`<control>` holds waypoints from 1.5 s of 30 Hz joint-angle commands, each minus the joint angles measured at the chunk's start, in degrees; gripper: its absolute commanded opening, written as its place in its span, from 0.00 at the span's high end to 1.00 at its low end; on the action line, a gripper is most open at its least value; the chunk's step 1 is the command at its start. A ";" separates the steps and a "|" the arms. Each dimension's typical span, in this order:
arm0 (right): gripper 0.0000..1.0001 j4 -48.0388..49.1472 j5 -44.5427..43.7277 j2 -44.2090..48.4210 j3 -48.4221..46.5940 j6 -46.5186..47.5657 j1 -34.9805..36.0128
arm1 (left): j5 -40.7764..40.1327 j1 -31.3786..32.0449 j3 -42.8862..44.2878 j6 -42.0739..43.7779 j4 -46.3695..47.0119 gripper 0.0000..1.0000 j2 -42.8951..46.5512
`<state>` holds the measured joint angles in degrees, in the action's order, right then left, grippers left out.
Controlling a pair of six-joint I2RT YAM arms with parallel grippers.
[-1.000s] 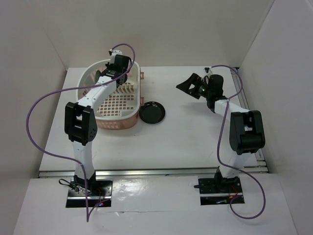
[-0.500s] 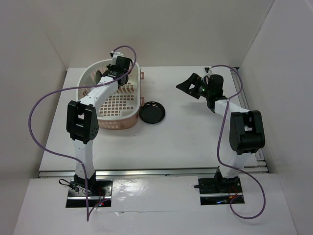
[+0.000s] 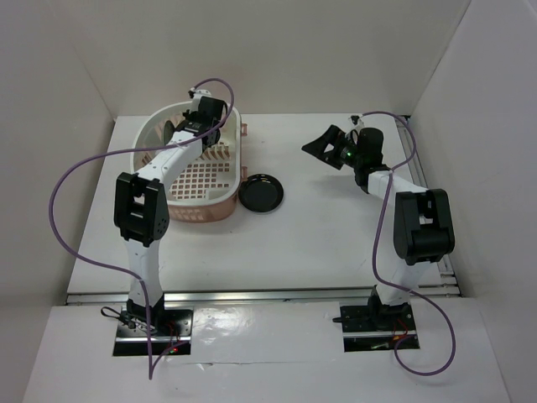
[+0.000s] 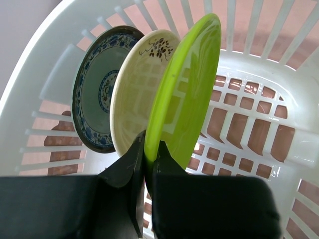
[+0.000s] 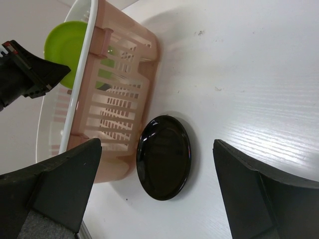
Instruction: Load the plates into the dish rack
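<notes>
The pink dish rack [image 3: 220, 204] stands at the back left. My left gripper [image 3: 204, 120] reaches into its far end and is shut on the rim of the lime green plate [image 4: 187, 94], which stands on edge. Beside it stand the cream plate [image 4: 134, 94] and the teal patterned plate [image 4: 97, 92]. My left gripper in its wrist view [image 4: 148, 154] pinches the green rim. The black plate [image 3: 261, 194] lies flat on the table by the rack's right side, also in the right wrist view [image 5: 164, 157]. My right gripper [image 3: 323, 144] is open and empty, raised over the table at the back right.
White walls close in the table on the left, back and right. A purple cable [image 3: 63, 180] loops from the left arm. The rack's lattice bottom [image 3: 197, 180] shows in front of the standing plates.
The left arm shifted slightly in the rack between one second ago and half a second ago, then held still. The right arm and the black plate have not moved.
</notes>
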<state>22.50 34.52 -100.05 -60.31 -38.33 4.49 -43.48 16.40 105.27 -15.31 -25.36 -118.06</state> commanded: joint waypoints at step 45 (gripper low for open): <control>0.00 3.25 0.64 -1.11 0.02 -0.17 0.43 | 2.35 -0.85 3.45 -2.88 -0.74 0.35 -2.61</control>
<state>23.16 35.35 -100.73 -60.29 -39.11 4.49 -40.99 16.25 106.28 -18.04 -27.07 -121.97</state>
